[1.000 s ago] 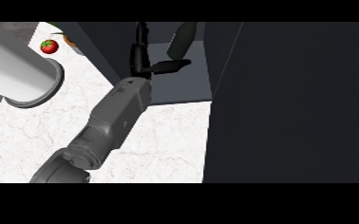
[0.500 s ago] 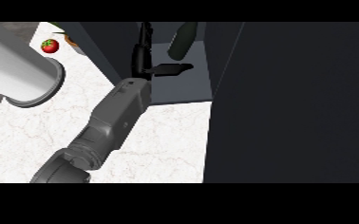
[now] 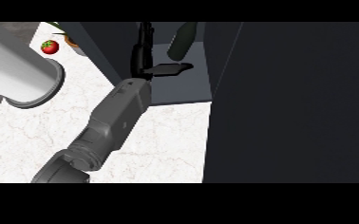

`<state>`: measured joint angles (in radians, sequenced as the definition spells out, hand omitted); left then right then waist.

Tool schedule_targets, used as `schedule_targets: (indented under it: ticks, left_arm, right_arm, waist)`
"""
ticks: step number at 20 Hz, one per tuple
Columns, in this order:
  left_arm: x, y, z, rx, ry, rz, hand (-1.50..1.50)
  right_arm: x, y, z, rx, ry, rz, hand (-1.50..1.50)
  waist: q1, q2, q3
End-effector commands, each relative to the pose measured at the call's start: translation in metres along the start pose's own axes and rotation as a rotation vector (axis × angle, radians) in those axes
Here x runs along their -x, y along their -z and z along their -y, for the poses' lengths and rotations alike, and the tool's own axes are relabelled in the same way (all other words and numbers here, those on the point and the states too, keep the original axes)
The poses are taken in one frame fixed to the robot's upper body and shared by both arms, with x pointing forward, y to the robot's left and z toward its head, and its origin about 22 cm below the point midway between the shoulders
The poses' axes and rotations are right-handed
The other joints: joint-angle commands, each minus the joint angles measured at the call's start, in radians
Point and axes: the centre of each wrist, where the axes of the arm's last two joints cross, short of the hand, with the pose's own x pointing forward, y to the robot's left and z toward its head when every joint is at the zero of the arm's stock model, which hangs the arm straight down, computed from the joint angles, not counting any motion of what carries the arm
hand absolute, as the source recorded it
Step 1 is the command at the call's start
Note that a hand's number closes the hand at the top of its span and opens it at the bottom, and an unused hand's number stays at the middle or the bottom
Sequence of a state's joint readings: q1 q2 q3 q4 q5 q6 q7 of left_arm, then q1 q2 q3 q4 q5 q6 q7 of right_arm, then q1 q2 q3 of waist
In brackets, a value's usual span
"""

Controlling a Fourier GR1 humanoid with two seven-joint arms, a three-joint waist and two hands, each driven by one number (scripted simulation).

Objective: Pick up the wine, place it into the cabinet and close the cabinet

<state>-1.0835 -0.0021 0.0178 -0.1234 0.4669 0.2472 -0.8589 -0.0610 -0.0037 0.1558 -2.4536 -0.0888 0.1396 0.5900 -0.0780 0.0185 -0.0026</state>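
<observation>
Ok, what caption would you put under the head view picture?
Open left hand inside the cabinet, the wine bottle beside it, not held.

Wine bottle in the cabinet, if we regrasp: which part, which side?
Likely the wine bottle by its wide body, from the view's left, where the open left hand is. It stands roughly upright inside the cabinet; a dark panel blocks its right.

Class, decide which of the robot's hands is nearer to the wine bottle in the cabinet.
Left. The left hand is inside the cabinet, just left of the wine bottle, fingers straight. The right hand is not in view.
</observation>
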Motion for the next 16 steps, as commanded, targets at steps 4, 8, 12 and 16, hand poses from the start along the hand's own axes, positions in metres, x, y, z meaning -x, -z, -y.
schedule_targets:
  ticks: [4, 8, 12, 16]
  left_arm:
    - [0.024, -0.028, -0.02, -0.026, -0.051, -0.034, -1.5]
    - [0.011, -0.018, -0.006, -0.032, -0.06, -0.049, -1.5]
    - [0.013, -0.035, 0.003, -0.007, -0.068, -0.054, -1.5]
    - [0.004, -0.059, 0.024, -0.019, -0.072, -0.081, -1.5]
  right_arm:
    - [-0.002, 0.004, -0.002, -0.001, 0.029, -0.001, -1.5]
    - [-0.016, -0.004, 0.0, 0.003, 0.013, -0.001, -1.5]
    - [0.001, 0.004, 0.001, -0.006, -0.006, 0.011, -1.5]
    - [-0.019, -0.007, -0.004, 0.04, 0.003, 0.004, -1.5]
  waist:
    - [0.029, -0.015, 0.002]
    - [0.019, -0.018, 0.002]
    - [0.026, -0.019, 0.003]
    - [0.049, -0.026, 0.002]
